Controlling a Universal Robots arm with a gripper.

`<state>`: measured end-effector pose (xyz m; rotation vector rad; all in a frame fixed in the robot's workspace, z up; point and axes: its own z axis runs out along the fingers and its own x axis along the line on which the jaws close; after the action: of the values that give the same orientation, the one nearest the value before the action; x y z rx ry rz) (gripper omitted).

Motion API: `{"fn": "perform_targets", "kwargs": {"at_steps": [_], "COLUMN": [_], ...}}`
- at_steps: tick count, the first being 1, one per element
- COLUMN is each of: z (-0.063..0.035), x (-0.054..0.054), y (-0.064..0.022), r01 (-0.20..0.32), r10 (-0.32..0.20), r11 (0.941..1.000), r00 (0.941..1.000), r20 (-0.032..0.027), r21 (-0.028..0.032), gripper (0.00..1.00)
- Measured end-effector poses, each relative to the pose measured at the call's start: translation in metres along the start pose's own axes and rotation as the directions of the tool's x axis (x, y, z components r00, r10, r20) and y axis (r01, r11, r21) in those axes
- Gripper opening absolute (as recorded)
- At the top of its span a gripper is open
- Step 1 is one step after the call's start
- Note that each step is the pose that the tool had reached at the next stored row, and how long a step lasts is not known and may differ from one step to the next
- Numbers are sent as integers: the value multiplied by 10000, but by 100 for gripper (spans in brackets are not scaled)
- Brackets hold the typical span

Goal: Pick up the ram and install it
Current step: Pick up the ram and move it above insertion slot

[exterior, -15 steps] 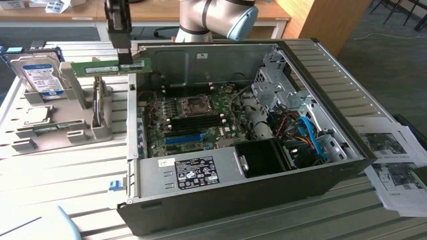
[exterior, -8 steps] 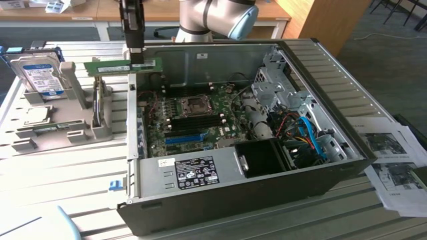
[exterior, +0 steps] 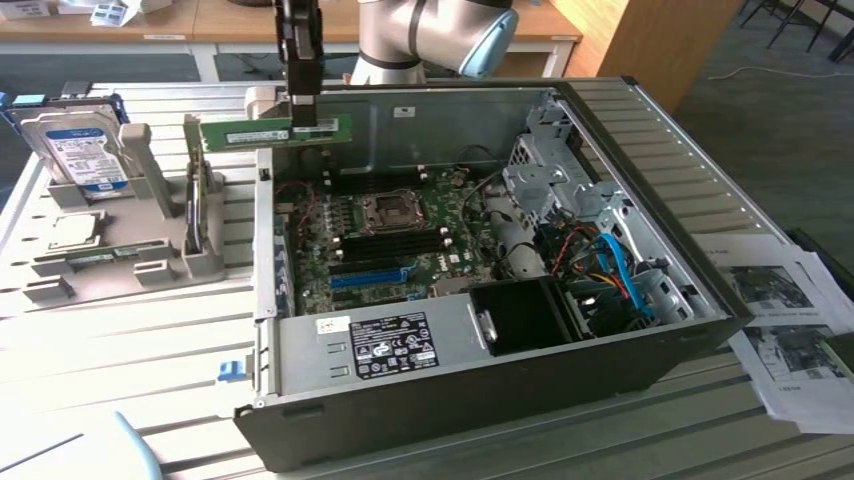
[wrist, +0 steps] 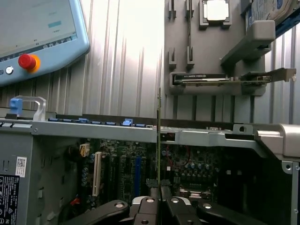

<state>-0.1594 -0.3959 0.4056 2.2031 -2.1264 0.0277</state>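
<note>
Step in hand: carrying the ram (exterior: 262,131) from the grey parts holder (exterior: 147,262) towards the open computer case (exterior: 667,250); judged from the pictures, nothing is seated yet.
Gripper: the gripper (exterior: 304,122) is clamped on the ram, its dark fingers pinching the two flat faces from above; the wrist view shows the fingertips (wrist: 153,186) pressed on either side of the thin board.
Where the ram is: in the air, touching only the gripper, over the case wall on the exterior view's left, between the holder and the motherboard (exterior: 461,225).
Grasp point: off-centre, nearer the stick's end on the exterior view's right, so the longer free part overhangs towards the holder.
Long axis: about level, running across the exterior view from left to right; the board stands on its long edge with the labelled face towards that camera.
Match to target: the long axis looks roughly parallel to the dark memory slots (exterior: 390,243) beside the processor socket.
Doing it well: hold the stick level and untwisted, grip firm against the overhang, and keep the lower edge clear of the case rim.
Bystanders: a hard drive (exterior: 83,150) and a processor chip (exterior: 74,230) sit in the holder, well apart from the ram.
</note>
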Motion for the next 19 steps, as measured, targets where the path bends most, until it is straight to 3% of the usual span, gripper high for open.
{"fn": "perform_targets", "kwargs": {"at_steps": [15, 17, 19], "z": [-18, -23, -25], "x": [16, 20, 22], "y": [-437, -548, -608], "r01": [-1, -2, 0], "r10": [1, 2, 0], "r11": [10000, 10000, 10000], "r00": [10000, 10000, 10000], "r20": [0, 0, 1], "r21": [1, 0, 1], "gripper": [11, 11, 11]}}
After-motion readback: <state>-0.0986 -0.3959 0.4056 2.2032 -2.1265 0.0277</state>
